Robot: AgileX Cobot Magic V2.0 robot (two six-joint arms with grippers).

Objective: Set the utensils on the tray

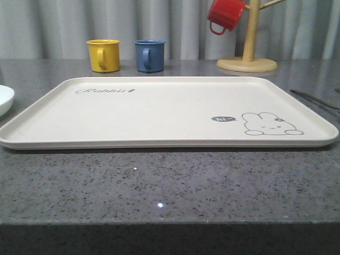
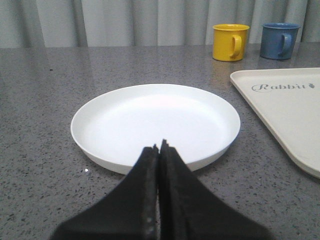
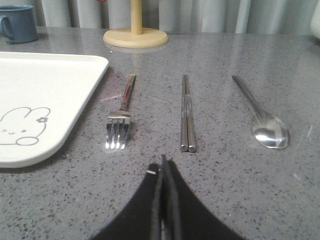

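The cream tray (image 1: 159, 114) with the grey rabbit drawing lies bare across the middle of the grey table. To its right, in the right wrist view, three silver utensils lie side by side on the table: a fork (image 3: 121, 114) closest to the tray's edge (image 3: 75, 125), a pair of chopsticks (image 3: 186, 114), then a long-handled spoon (image 3: 262, 120). My right gripper (image 3: 163, 162) is shut and empty, just short of the fork tines and chopstick ends. My left gripper (image 2: 159, 146) is shut and empty at the near rim of a round white plate (image 2: 115, 150).
A yellow mug (image 1: 103, 54) and a blue mug (image 1: 149, 55) stand behind the tray. A wooden mug tree (image 1: 247, 58) at the back right holds a red mug (image 1: 225, 15). The white plate's rim (image 1: 4, 98) sits left of the tray.
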